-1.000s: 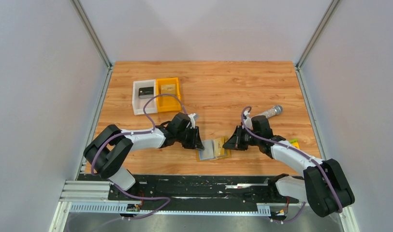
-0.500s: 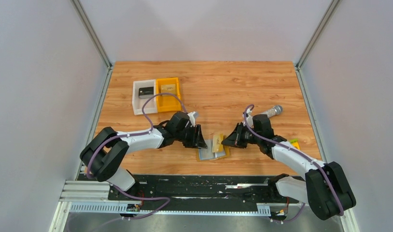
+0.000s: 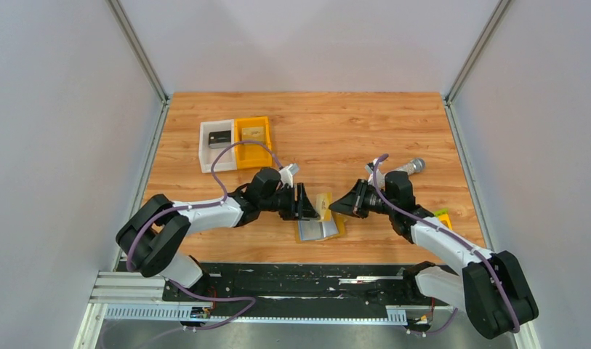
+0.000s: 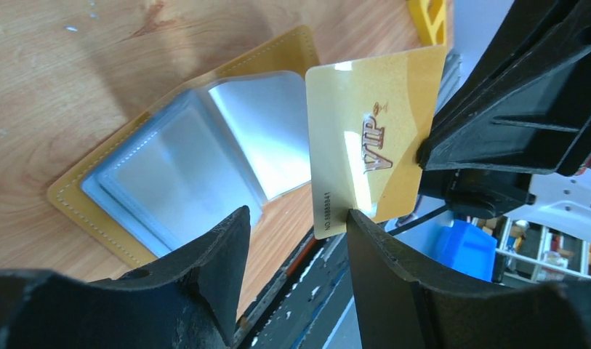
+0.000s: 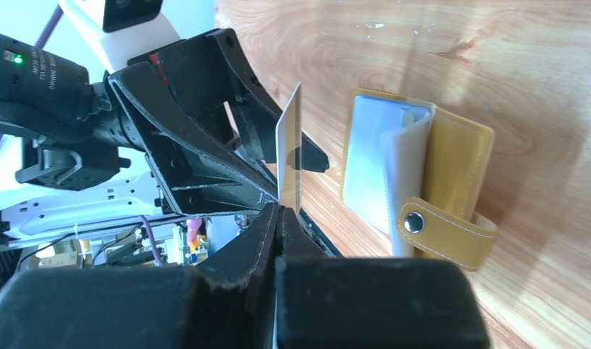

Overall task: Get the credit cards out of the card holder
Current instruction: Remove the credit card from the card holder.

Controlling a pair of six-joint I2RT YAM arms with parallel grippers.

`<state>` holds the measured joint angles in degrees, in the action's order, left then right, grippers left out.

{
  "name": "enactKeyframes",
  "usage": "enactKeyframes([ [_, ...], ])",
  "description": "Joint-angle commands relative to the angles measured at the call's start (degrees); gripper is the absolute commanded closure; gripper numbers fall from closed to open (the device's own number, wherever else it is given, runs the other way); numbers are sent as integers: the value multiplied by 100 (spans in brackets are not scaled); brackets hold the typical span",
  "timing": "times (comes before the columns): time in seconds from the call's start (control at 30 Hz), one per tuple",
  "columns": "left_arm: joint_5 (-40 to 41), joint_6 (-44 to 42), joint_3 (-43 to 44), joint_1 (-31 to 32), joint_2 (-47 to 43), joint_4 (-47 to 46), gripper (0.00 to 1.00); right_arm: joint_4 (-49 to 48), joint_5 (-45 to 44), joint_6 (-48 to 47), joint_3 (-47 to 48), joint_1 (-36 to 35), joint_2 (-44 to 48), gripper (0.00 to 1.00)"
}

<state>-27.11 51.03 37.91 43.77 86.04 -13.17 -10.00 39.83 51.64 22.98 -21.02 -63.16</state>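
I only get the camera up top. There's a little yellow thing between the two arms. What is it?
Observer: It's a gold card with "VIP" printed on it. The left wrist camera shows the letters.
Operator: Who's holding it?
Observer: The right tool is shut on one edge of the card, which stands up off the table.
Operator: What's the other one doing?
Observer: The left tool is open, with its fingers spread apart near the card's corner.
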Motion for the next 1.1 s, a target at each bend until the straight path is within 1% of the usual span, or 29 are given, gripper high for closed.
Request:
enactKeyframes([
  [0.0,-263,479,-234,9,-274,-1118,40,-585,323,240,-64,22,179,100],
  [0.13,-289,884,-510,0,-379,-1899,40,-734,528,285,-101,14,126,100],
  [0.23,-332,1119,-623,-6,-386,-2317,40,-833,594,330,-136,14,93,100],
  [0.27,-350,1172,-699,-8,-386,-2551,41,-837,608,325,-136,16,83,100],
  [0.33,-354,1334,-796,-15,-391,-2875,47,-825,681,283,-128,16,35,100],
  [0.37,-364,1422,-822,-34,-405,-2963,55,-793,732,223,-101,18,-1,100],
  [0.4,-369,1456,-854,-48,-418,-3067,61,-709,755,138,-63,15,-36,100],
  [0.43,-412,1472,-863,-80,-449,-3084,70,-600,788,-21,-13,20,-66,100],
  [0.47,-437,1459,-868,-97,-475,-3076,75,-450,800,-228,63,26,-99,98],
  [0.5,-482,1392,-866,-125,-536,-2998,83,-258,761,-466,151,29,-132,93],
  [0.53,-511,1326,-854,-137,-575,-2906,86,-110,746,-715,241,53,-178,87],
  [0.57,-571,1167,-833,-175,-658,-2650,91,26,796,-915,358,116,-243,82],
  [0.6,-617,1051,-775,-188,-702,-2499,93,134,895,-1109,483,181,-314,77],
  [0.63,-707,771,-732,-214,-801,-2124,97,225,1034,-1316,608,259,-405,73],
  [0.67,-742,451,-620,-221,-857,-1894,98,307,1175,-1463,742,326,-466,69],
  [0.7,-769,258,-553,-227,-970,-1360,100,425,1290,-1644,882,370,-519,65],
  [0.73,-773,-73,-435,-228,-1034,-1103,100,580,1365,-1815,1046,400,-567,64],
  [0.77,-775,-228,-353,-228,-1152,-605,100,718,1422,-2018,1203,411,-599,62],
  [0.83,-843,-562,-276,-236,-1306,-243,100,955,1537,-2369,1486,412,-709,60],
  [0.97,-1076,-941,-137,-237,-1386,203,100,1396,2143,-2924,1992,413,-1084,58],
  [1.07,-1325,-975,-87,-237,-1303,193,100,1432,2412,-2998,2149,385,-1370,59],
])
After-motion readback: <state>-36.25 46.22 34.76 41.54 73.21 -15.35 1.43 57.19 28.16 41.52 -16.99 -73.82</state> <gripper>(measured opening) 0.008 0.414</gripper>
